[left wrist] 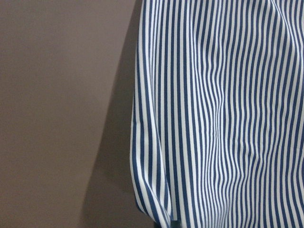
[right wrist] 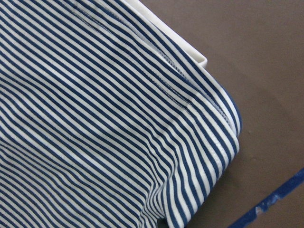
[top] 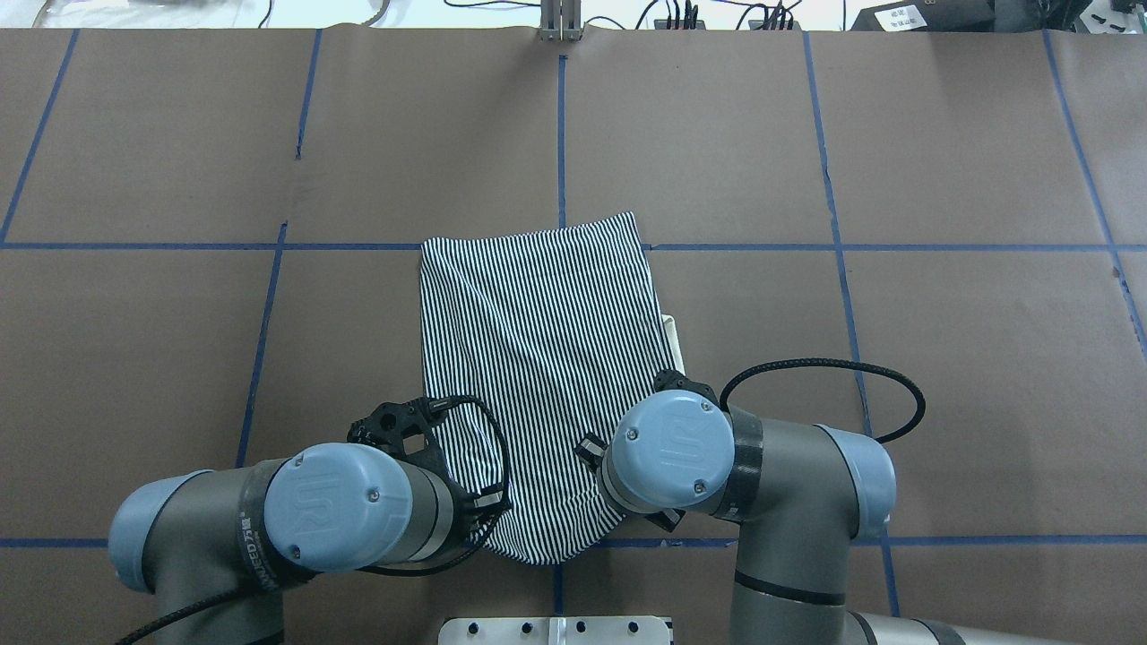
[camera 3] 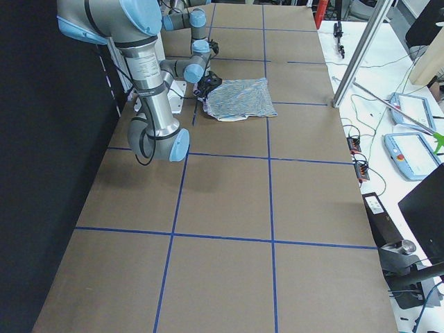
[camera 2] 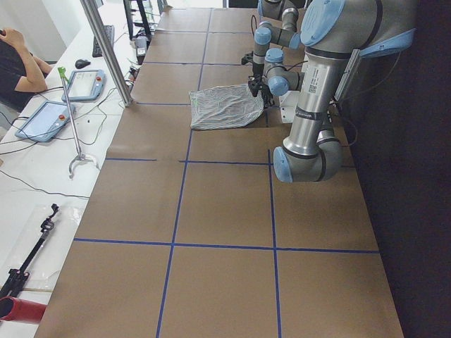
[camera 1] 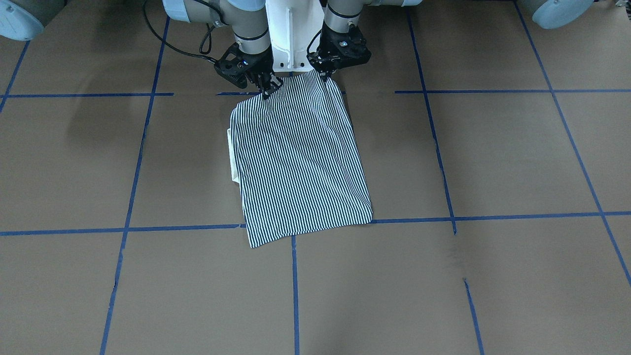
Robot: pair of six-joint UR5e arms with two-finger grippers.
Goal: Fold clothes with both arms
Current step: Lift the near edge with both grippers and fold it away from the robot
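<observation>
From the camera facing the robot, you see the striped polo shirt (camera 1: 300, 162) folded into a narrow panel on the table (camera 1: 493, 158), spreading outward from the foot of the white pedestal (camera 1: 293, 39). The left pincer (camera 1: 325, 75) and right pincer (camera 1: 267, 89) each stand just in front of the pedestal, fingers clamped on a corner of the shirt's pedestal-side edge. A sliver of cream collar (camera 1: 231, 158) pokes out on the right pincer's side.

From overhead, the left wrist (top: 340, 506) and right wrist (top: 672, 448) cover your view of the fingertips, and the shirt's edge sags between them toward the pedestal.

In both side views the shirt lies directly out from the pedestal, too small for detail.

Your left wrist camera shows draped stripes beside bare table. The right one shows stripes, the collar's edge and blue tape (right wrist: 275, 202).
</observation>
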